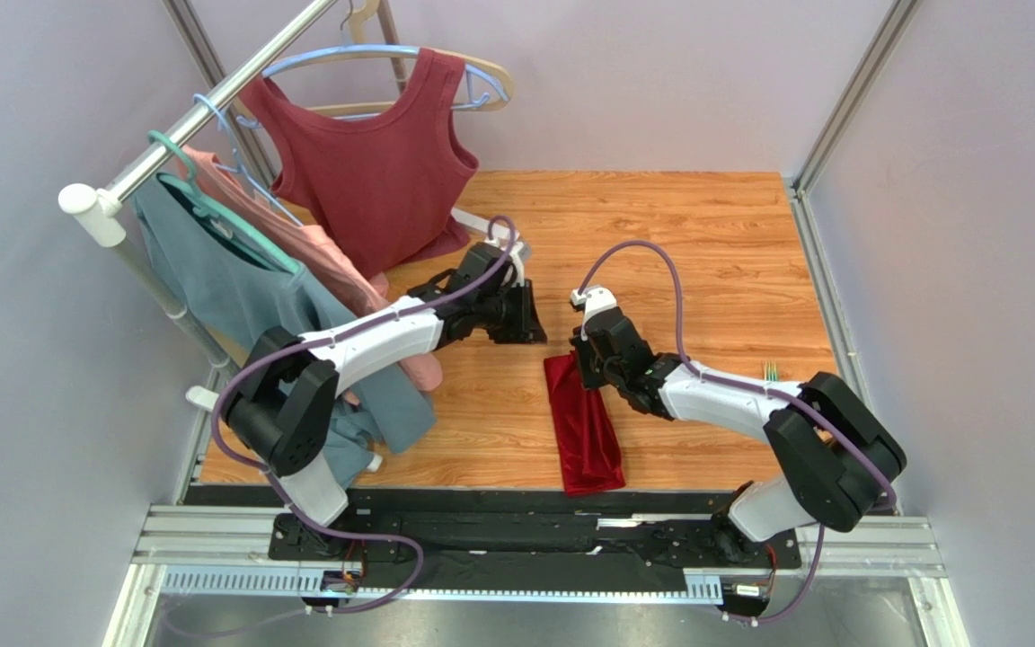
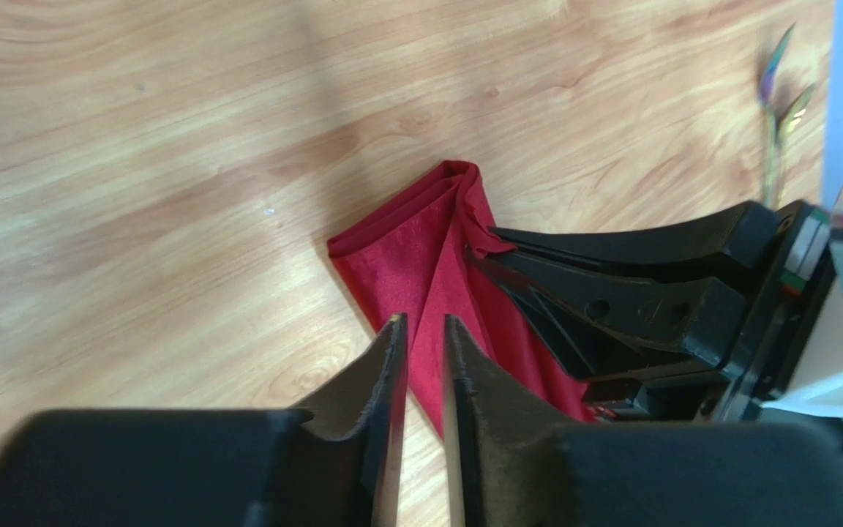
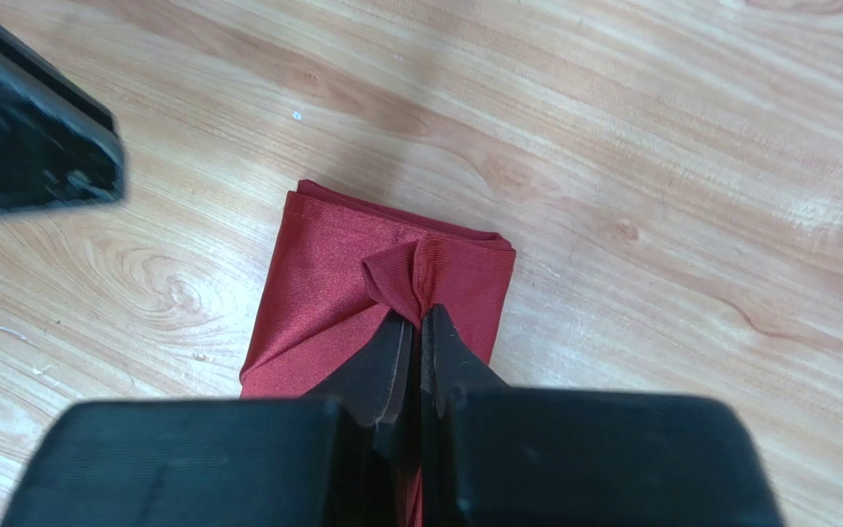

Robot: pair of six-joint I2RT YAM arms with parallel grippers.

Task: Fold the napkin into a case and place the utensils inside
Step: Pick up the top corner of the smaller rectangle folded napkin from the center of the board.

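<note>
Two pincers, one napkin, one small set of cutlery: I am taking stock before going on with the fold.

Item, right pincer (image 3: 416,329): it is sitting closed tight on a small raised pleat at the far end of the napkin (image 3: 322,275), with cloth nipped between the jaws.

Item, left pincer (image 2: 424,354): it is standing parted by a narrow slit and gripping nothing. From above it is hovering just beyond the napkin's far left corner, apart from the cloth.

Item, napkin: it is lying on the wooden table (image 1: 699,229) in front of the right arm as a narrow folded strip, running roughly from near to far, with its far end puckering up under the pinch.

Item, cutlery (image 2: 776,104): it is lying well apart from the cloth, toward the table's right edge, not yet inside anything.

Judgement on the step: I am reckoning the pouch is formed in outline but not finished, and I cannot tell how many layers the pleat is taking in. To do this well I am planning to:
- carry the pinched end low and slowly, so the layers beneath are not dragging out of line;
- widen the left pincer before it takes an edge, or press it on flat cloth beside the pinch as an anchor;
- keep the two pincers from knocking, since they are working near each other.

Thin, shiny cloth is likely to be slipping, so I am favouring short moves.
</note>
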